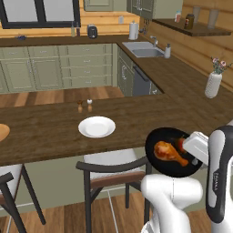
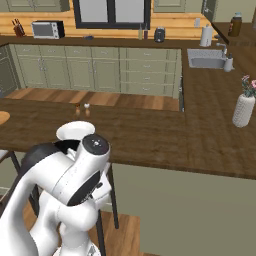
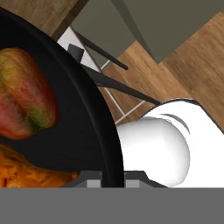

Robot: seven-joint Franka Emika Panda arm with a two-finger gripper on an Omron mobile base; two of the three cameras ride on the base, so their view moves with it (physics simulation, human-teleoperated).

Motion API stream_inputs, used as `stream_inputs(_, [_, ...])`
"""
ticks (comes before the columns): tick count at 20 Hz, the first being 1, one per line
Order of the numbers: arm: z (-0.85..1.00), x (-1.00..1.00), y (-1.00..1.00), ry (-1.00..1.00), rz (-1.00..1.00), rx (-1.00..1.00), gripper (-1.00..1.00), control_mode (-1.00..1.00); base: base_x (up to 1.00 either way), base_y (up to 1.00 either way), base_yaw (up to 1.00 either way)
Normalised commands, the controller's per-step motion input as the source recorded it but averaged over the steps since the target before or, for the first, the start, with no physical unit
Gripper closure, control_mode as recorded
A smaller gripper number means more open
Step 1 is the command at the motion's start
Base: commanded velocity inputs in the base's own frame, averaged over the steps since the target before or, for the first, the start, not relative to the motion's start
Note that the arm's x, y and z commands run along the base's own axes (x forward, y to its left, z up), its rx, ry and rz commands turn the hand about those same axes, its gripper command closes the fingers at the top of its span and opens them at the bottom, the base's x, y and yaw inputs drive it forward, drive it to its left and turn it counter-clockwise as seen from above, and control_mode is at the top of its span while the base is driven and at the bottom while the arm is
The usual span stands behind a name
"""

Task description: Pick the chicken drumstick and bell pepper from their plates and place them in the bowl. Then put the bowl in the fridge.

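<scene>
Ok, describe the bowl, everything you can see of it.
The bowl is round, shallow and black with a glossy dark inside. It is lifted off the counter, out over the chair, clamped at its rim by the gripper. Inside lie the orange-brown chicken drumstick and the red bell pepper, side by side. In the left base view it looks tilted toward the camera.

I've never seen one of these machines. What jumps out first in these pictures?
The black bowl, lifted off the wooden counter beside the white arm, with the tool shut on its rim. Inside lie a glossy chicken drumstick and a red bell pepper. An empty white plate sits on the counter.
</scene>
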Motion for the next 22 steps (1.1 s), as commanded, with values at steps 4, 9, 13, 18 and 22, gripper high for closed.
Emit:
stream_inputs(4, [0.0,0.0,0.02,0.0,0.0,-0.01,1.0,-1.0,0.0,0.0,0.0])
stream_inputs(9, [0.0,0.0,0.0,0.0,0.0,0.0,1.0,-1.0,0.0,0.0,0.0])
stream_inputs(13, [0.0,-0.02,0.0,0.0,0.0,0.0,1.0,-1.0,0.0,0.0,0.0])
stream_inputs(18, [0.0,0.0,0.0,0.0,0.0,0.0,1.0,1.0,-0.93,0.03,-0.02])
stream_inputs(22, [0.0,0.0,0.0,0.0,0.0,0.0,1.0,1.0,-1.0,0.03,-0.02])
